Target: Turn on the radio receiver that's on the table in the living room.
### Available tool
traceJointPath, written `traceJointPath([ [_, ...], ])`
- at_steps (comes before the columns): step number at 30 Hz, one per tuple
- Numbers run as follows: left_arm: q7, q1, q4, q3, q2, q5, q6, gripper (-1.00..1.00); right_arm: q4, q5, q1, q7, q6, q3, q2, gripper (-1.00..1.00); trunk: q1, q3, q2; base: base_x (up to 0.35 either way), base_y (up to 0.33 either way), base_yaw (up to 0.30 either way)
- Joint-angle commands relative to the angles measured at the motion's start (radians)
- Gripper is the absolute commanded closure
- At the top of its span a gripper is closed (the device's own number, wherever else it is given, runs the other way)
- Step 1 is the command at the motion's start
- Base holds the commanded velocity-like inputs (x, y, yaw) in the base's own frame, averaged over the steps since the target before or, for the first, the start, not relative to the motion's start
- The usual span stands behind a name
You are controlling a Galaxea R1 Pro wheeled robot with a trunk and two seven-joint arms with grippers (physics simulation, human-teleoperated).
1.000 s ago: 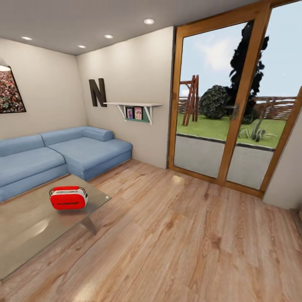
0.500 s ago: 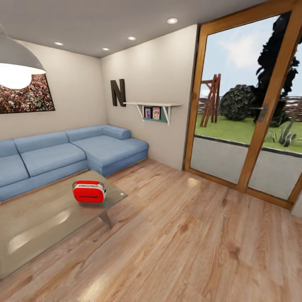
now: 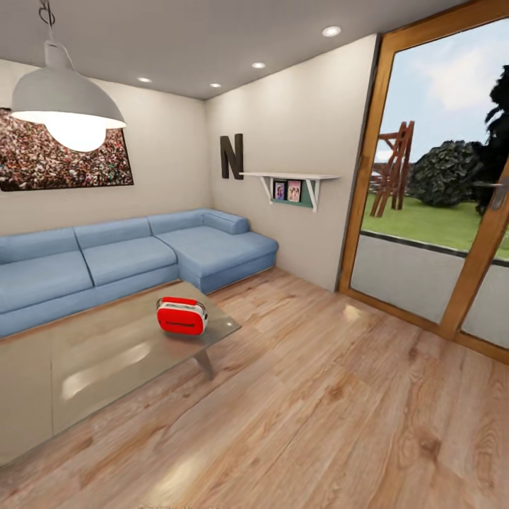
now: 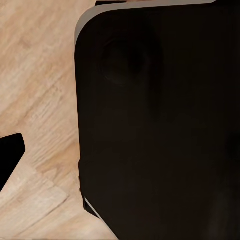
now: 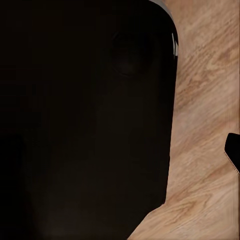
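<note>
Light wood plank floor (image 3: pixel 339 424) runs from the near edge to beige walls (image 3: pixel 304 127). A blue L-shaped sofa (image 3: pixel 141 254) fills the far left corner, under a crowd photo (image 3: pixel 71 159) and a lit white dome pendant lamp (image 3: pixel 67 106). On the far wall hang a dark letter N (image 3: pixel 232 156) and a white shelf (image 3: pixel 290 177) with small pictures. At right, a wood-framed glass door (image 3: pixel 452 205) opens onto grass and shrubs.

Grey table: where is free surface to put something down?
The large grey glossy table is bare on its whole near-left stretch, away from the blue L-shaped sofa. Only its far-right corner is taken, by the small red radio receiver.
</note>
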Motion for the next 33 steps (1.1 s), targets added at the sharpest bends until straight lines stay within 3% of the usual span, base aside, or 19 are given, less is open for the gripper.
traceJointPath([
  [1,0.0,0.0,0.0,0.0,0.0,0.0,0.0,-1.0,0.0,0.0,0.0,0.0,0.0,0.0,0.0,-1.0,0.0,0.0,0.0,0.0,0.0,0.276],
  [21,0.0,0.0,0.0,0.002,0.0,0.001,0.0,-1.0,0.0,0.0,0.0,-0.001,-0.002,-0.003,-0.001,-1.0,0.0,0.0,0.0,0.0,0.0,0.275],
  [33,0.001,0.0,0.0,0.0,0.001,0.001,0.002,-1.0,0.0,-0.001,0.0,0.0,-0.009,-0.004,-0.004,-1.0,0.0,0.0,0.0,0.095,0.0,0.05],
])
